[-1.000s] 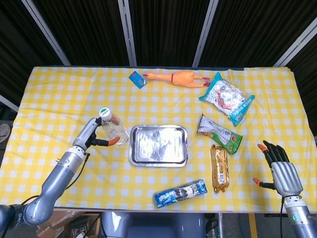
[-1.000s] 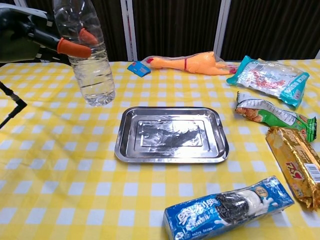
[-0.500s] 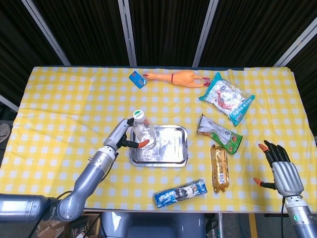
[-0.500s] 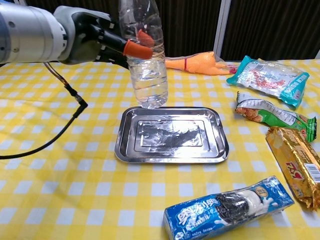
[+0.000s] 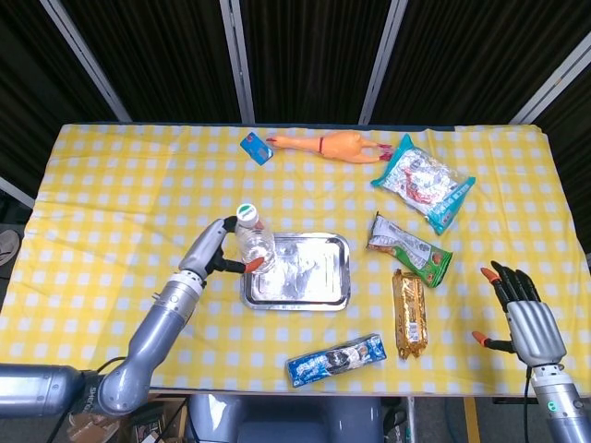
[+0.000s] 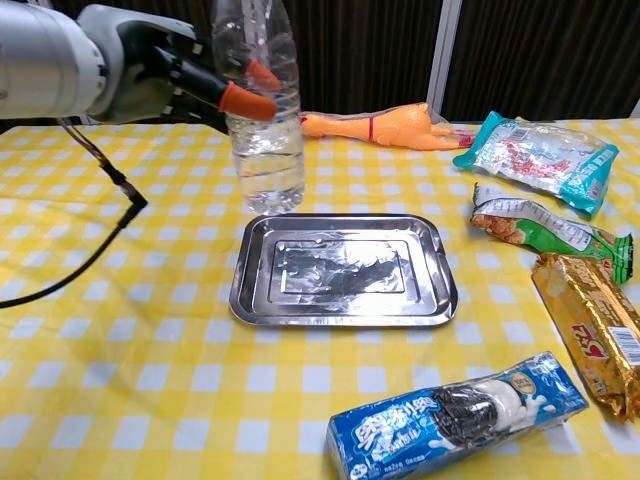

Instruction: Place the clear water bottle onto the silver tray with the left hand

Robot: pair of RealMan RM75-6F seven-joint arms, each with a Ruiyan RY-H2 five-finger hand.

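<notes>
On the yellow checked tablecloth [image 5: 111,194] there is 1 clear water bottle [image 6: 262,120], 1 silver tray [image 6: 343,268], 1 rubber chicken [image 5: 334,146], 1 small blue card [image 5: 255,148] and 4 snack packs: a teal bag [image 5: 424,183], a green-ended pack [image 5: 409,246], a brown biscuit pack [image 5: 409,312] and a blue cookie pack [image 5: 336,359]. The left hand [image 6: 165,75] holds the bottle upright by its upper body, orange fingertips [image 6: 247,100] wrapped around it, the base hanging above the tray's near-left edge, not resting on it. Compared with 0.5 s ago, the bottle and left hand sit slightly further left, so the bottle is now more over the tray's left rim than its inside; 1.0 s ago it was well left of the tray. The tray holds nothing. The bottle has a little water in its lower part. The right hand [image 5: 524,314] hovers off the table's right front corner, fingers spread and holding nothing, unchanged.
</notes>
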